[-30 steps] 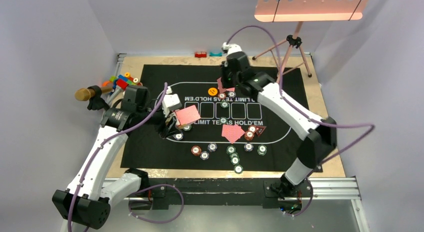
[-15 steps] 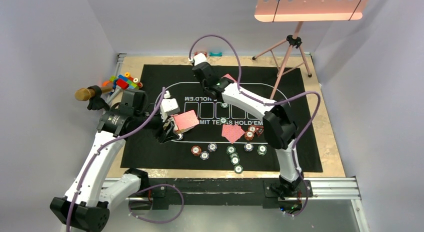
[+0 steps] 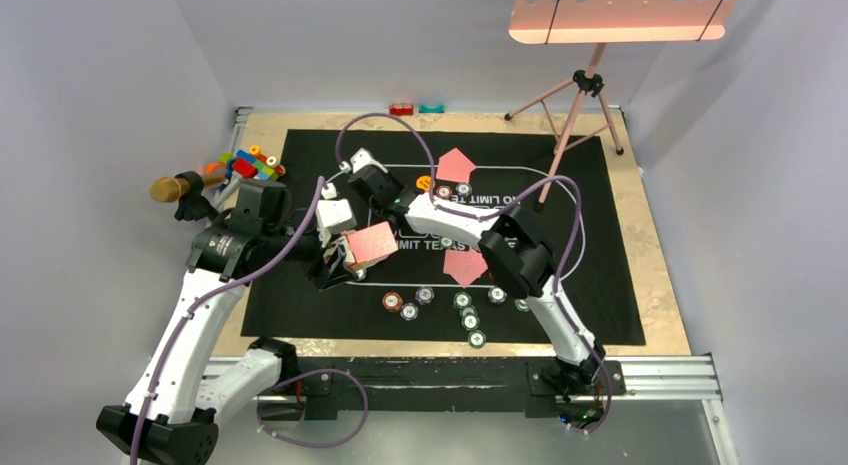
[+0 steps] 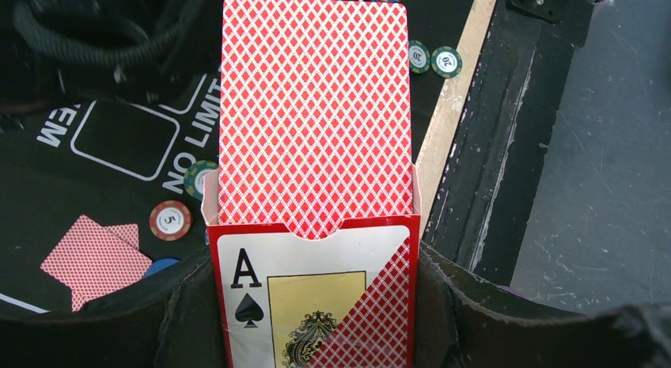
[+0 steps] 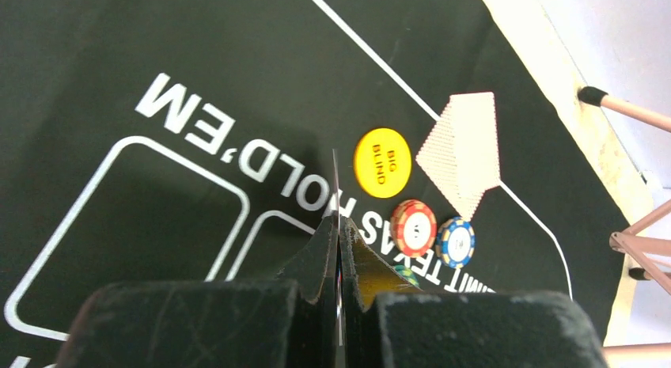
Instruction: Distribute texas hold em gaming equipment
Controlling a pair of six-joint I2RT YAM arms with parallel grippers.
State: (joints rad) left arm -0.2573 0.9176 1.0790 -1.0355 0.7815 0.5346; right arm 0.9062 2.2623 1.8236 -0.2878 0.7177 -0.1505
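evidently the left pincer [image 4: 316,336] is clenched on the card box [image 4: 316,289], lower middle of its frame, deck [image 4: 315,115] poking up so cards pull free; the right pincer [image 5: 339,253] pinches one card [image 5: 336,186] edge-on at frame centre, likely for dealing onto the surface [image 5: 158,67].

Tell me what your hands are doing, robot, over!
Left hand shut on card box, deck sticking out. Right hand pinching one card edge-on over mat. Chips nearby, none touching.
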